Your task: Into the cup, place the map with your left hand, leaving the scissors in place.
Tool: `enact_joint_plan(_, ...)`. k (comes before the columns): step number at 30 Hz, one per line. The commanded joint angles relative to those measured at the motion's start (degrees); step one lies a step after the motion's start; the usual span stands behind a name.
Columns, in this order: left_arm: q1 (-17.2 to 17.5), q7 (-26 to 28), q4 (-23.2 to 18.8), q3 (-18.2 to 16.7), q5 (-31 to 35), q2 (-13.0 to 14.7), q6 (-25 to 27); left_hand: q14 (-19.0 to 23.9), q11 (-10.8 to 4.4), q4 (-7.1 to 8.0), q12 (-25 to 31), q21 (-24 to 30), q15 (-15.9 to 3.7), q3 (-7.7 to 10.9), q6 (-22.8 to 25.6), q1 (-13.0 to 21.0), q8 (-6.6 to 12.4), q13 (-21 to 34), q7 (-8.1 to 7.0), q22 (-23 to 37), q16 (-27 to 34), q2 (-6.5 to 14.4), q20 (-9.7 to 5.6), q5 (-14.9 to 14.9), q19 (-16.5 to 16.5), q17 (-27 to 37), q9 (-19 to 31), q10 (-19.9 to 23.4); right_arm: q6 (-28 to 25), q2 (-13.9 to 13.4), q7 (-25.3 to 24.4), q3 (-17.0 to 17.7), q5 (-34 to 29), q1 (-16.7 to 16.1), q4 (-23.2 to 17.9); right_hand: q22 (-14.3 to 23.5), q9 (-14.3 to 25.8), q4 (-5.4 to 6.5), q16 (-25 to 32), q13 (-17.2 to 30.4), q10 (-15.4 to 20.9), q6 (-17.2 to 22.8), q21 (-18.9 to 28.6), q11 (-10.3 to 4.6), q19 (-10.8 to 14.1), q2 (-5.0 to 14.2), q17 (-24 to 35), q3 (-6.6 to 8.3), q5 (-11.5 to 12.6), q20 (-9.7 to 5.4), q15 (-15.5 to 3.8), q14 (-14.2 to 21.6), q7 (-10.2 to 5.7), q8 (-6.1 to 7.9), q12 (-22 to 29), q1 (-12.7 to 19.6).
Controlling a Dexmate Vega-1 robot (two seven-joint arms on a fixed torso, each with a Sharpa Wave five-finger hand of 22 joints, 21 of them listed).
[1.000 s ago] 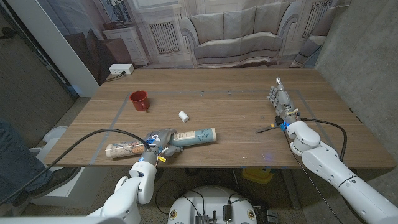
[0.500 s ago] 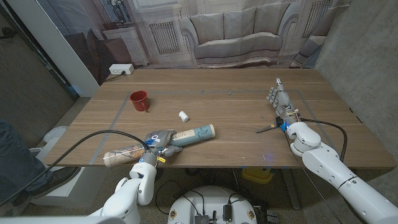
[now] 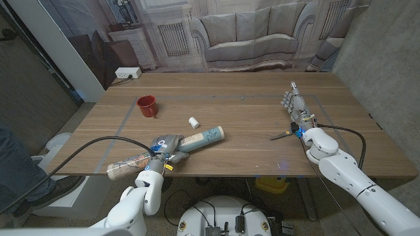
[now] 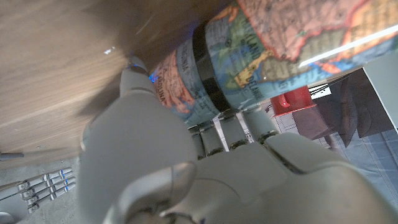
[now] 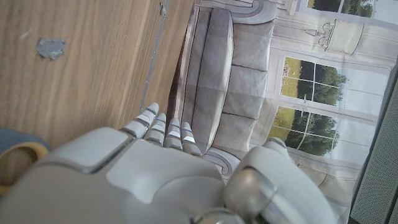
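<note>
We see the left hand (image 3: 167, 147) at the near edge of the wooden tabletop (image 3: 249, 118), clamped around the middle of the rolled map (image 3: 167, 153). The map is tilted, its left end jutting out past the near edge and its right end angled toward the far side. In the left wrist view the hand (image 4: 205, 168) covers much of the roll (image 4: 261, 56), and only a black band and patches of printed map show past the fingers. The red cup (image 3: 147, 106) stands upright, well apart, toward the far left. A small white cylinder (image 3: 193, 122) lies between cup and map; we cannot make out what it is.

At the right, the right hand (image 3: 294, 105) has its fingers extended side by side, holding nothing. The scissors (image 3: 287, 135) lie just beside its wrist, partly hidden by it.

Grey tape marks a rectangle on the tabletop. Behind it hangs a backdrop (image 3: 249, 33) printed with a sofa. A person's leg and shoe (image 3: 26, 187) are cut off at the near left.
</note>
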Motion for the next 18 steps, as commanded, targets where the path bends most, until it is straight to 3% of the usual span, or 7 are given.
enact_joint_plan(1,0.3,1.7,-0.5,-1.7,-2.3,0.5,-1.8,2.2,0.10,-0.11,0.5,0.8,-7.52,0.97,1.9,2.0,0.67,0.3,0.02,0.1,0.6,0.6,-1.00,-0.7,2.2,0.1,0.2,1.7,-0.2,-0.1,0.0,-0.1,0.0,0.3,0.0,0.1,0.3,0.03,0.0,0.2,0.0,0.3,0.2,0.25,0.4,0.05,0.2,-0.34,0.0,0.01,-0.32,0.5,0.27,0.09,0.0,0.5)
enact_joint_plan(7,0.6,2.7,-0.7,-2.2,-2.9,0.8,-2.9,4.5,-0.35,0.16,0.6,1.5,-8.02,1.75,3.8,3.0,1.01,0.4,-0.18,0.1,0.8,0.7,-1.62,-1.5,4.4,0.1,0.3,3.5,0.1,0.0,0.1,0.0,0.1,0.2,0.0,0.1,0.3,0.03,0.0,0.2,0.0,0.2,0.2,0.23,0.4,0.09,0.2,-0.37,0.0,0.01,-0.23,0.5,0.28,0.08,-0.1,0.5)
enact_joint_plan(18,0.9,3.1,-1.6,-2.8,-3.5,0.5,-2.5,4.2,0.32,1.12,0.2,1.3,-7.64,1.84,4.2,2.4,0.79,0.4,-0.05,0.0,0.1,0.7,-1.31,-2.2,4.2,0.1,0.3,3.6,0.5,-0.2,0.3,0.4,0.4,-0.3,0.0,0.1,0.3,-0.01,-0.1,0.2,0.1,0.3,0.2,0.23,0.4,0.12,0.2,-0.45,-0.1,0.00,-0.28,0.5,0.38,0.09,-0.1,0.5)
